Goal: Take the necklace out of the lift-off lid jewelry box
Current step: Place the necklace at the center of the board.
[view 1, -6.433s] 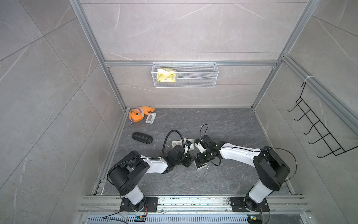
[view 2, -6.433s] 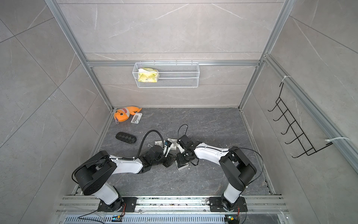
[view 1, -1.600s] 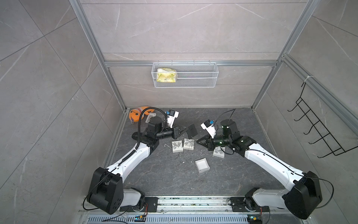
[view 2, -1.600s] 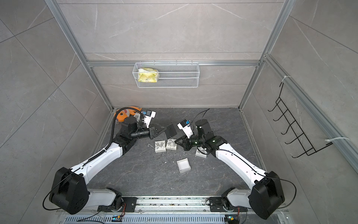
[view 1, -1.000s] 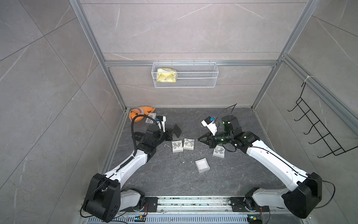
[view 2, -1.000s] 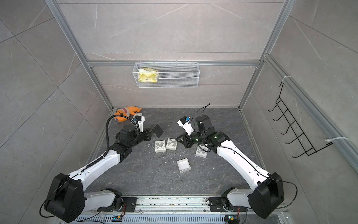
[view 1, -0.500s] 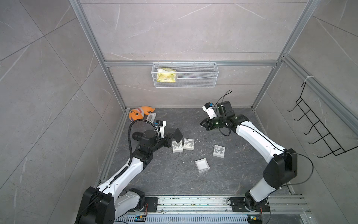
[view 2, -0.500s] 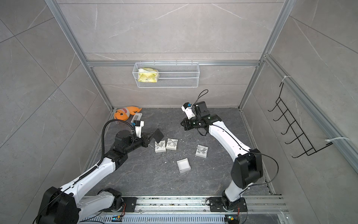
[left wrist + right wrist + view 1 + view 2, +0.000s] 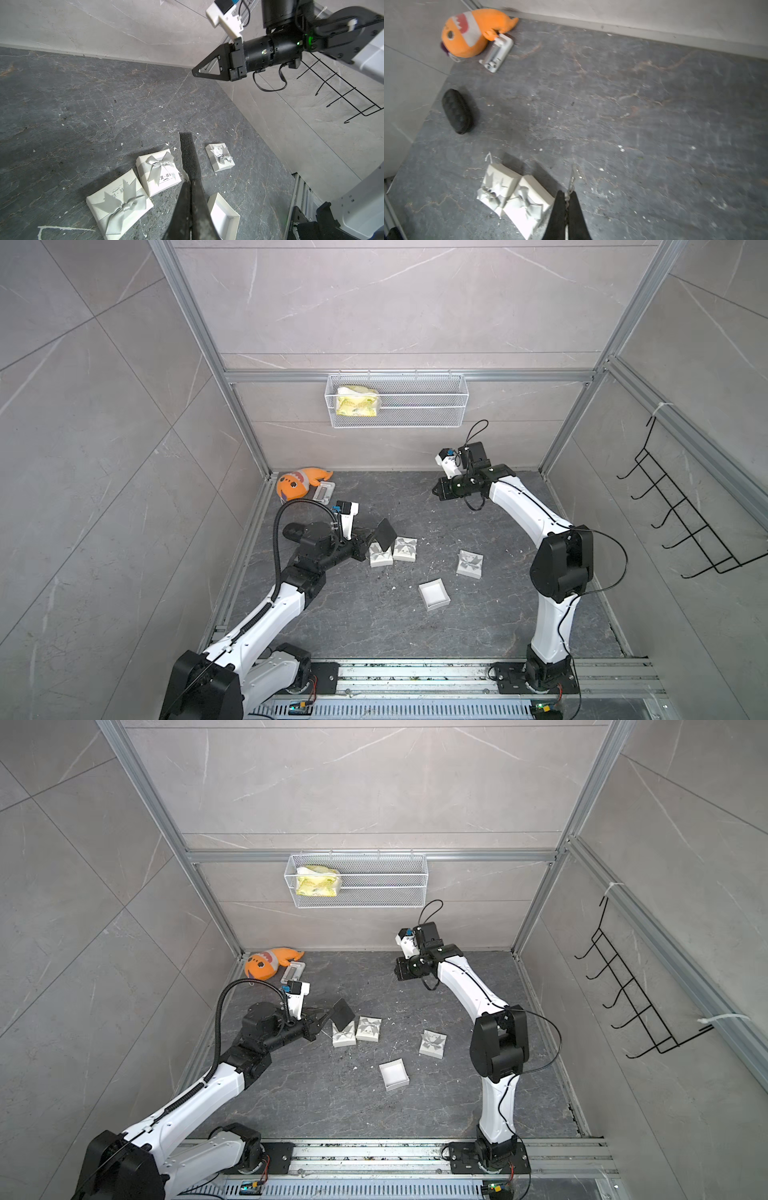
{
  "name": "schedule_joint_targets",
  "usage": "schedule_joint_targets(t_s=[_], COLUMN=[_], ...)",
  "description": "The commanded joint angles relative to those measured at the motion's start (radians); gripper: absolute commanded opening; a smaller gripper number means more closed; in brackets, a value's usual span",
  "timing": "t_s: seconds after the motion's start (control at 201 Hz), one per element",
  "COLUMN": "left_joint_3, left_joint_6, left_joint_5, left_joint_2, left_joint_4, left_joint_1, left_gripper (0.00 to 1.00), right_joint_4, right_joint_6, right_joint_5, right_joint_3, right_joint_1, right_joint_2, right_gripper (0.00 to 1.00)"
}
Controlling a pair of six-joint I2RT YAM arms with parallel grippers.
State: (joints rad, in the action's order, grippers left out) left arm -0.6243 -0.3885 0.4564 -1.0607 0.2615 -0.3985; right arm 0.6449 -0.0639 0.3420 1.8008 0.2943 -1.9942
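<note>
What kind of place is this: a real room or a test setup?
Probably a robot test cell, not a home: stone-look panels in an aluminium frame, two arms mounted on a floor rail, a hanging wire basket.

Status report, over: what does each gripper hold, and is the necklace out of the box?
Left gripper shut on foam pad. Right gripper shut on necklace, lifted, chain dangling. Box open, empty. Nothing in the way.
</note>
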Motion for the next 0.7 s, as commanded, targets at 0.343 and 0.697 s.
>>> schedule_joint_targets(t_s=[0.343, 0.697], left_joint_3=[-0.026, -0.06], left_joint_6=[0.029, 0.015], left_joint_5=[0.103, 0.131], left_joint_2=[-0.032, -0.107], left_joint_4=[0.075, 0.092], left_joint_1=[0.0, 0.001], left_gripper=[0.0, 0.0], right_joint_4=[0.074, 0.135], right_joint_6=[-0.06, -0.059], right_joint_5=[-0.247, -0.366], right_joint_3=[-0.298, -0.348], right_joint_1=[-0.159, -0.177], right_joint_2=[0.06, 0.106], right_gripper=[0.03, 0.37])
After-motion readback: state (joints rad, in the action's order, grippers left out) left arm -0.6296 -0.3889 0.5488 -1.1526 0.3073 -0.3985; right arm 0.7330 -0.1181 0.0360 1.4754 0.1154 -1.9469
